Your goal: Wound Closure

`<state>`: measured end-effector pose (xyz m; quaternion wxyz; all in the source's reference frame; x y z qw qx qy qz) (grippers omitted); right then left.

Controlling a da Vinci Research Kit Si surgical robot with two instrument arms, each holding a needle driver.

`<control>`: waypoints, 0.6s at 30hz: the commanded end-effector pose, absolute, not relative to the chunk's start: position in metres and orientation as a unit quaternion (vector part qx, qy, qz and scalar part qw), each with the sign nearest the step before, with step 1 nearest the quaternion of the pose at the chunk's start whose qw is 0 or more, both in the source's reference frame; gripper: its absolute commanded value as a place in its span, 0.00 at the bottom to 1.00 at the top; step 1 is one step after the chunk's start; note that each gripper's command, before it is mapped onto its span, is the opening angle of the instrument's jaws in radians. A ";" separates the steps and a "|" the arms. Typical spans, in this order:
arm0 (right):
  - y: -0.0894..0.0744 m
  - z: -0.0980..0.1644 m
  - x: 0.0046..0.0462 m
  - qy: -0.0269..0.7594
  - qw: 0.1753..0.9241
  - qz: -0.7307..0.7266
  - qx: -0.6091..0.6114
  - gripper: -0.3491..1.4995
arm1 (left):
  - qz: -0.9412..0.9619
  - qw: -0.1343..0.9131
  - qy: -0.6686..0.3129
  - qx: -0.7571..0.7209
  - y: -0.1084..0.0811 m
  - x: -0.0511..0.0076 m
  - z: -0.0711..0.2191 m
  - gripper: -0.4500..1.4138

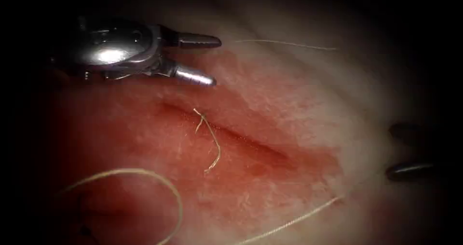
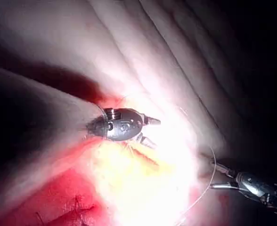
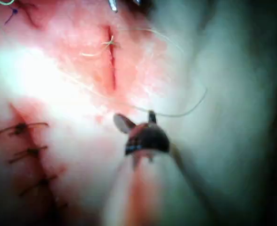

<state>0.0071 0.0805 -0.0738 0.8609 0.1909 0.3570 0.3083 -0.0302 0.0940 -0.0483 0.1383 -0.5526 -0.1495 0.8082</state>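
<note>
Stitches beside cut, R-wrist cam

Older stitched cut beside the open one, three dark knotted stitches across it, purple stitch further off

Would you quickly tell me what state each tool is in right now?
Left tool: fingers open, holding nothing, above the cut.
Right tool: fingers open at the right edge, holding nothing; thread lies loose on the tissue.
</note>
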 end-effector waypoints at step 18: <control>0.086 -0.078 0.0039 0.252 0.941 0.212 0.078 0.94 | 0.867 -0.007 -0.082 -0.491 0.086 -0.0295 -0.051 0.51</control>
